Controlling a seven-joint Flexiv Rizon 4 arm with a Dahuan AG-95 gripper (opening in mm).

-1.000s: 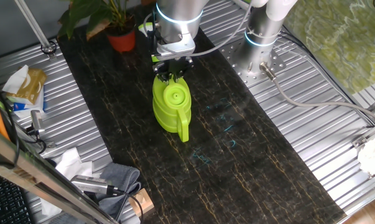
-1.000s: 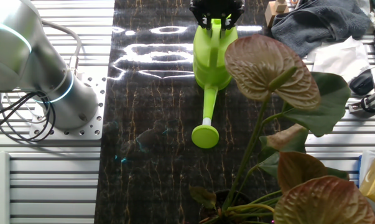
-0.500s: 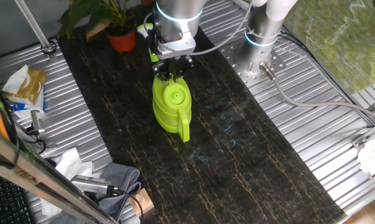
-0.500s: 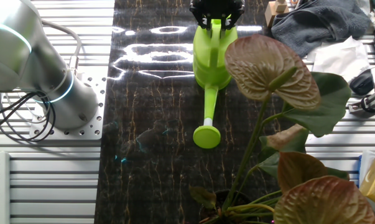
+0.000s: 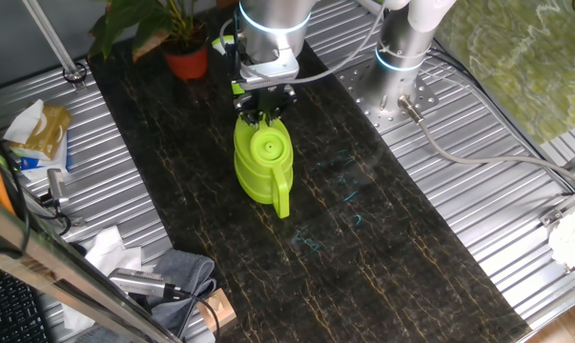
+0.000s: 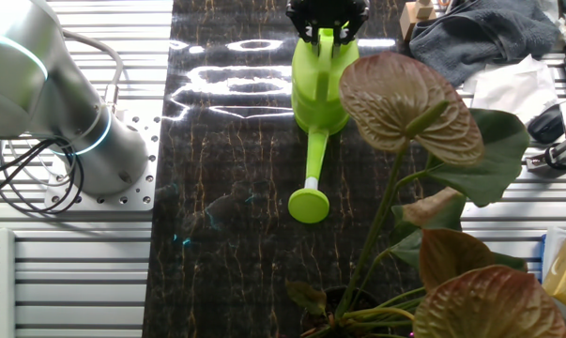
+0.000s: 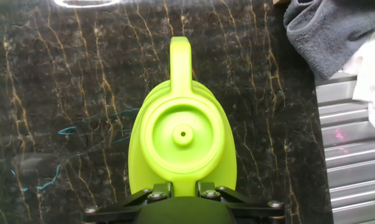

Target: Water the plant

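A lime-green watering can (image 5: 261, 164) hangs above the dark marble strip (image 5: 363, 219). Its long spout ends in a round rose head (image 6: 308, 204) that points toward the plant. My gripper (image 5: 265, 116) is directly above the can. In the hand view the gripper (image 7: 182, 190) is shut on a narrow green part of the can (image 7: 181, 134), beside the round lid. The fingers (image 7: 160, 188) press it from both sides. The plant (image 5: 144, 19) has broad green and brownish leaves (image 6: 409, 99) and grows from a small orange-red pot (image 5: 188, 61) just beyond the can.
A grey cloth (image 5: 187, 272) and white tissue (image 5: 111, 252) lie on the ribbed metal at the near left. Paper bags (image 5: 34, 129) sit at the left edge. The arm's base (image 5: 401, 81) stands to the right of the strip.
Almost nothing. The can's rose head has shifted by a hair in the other fixed view. The gripper keeps its hold in the same place.
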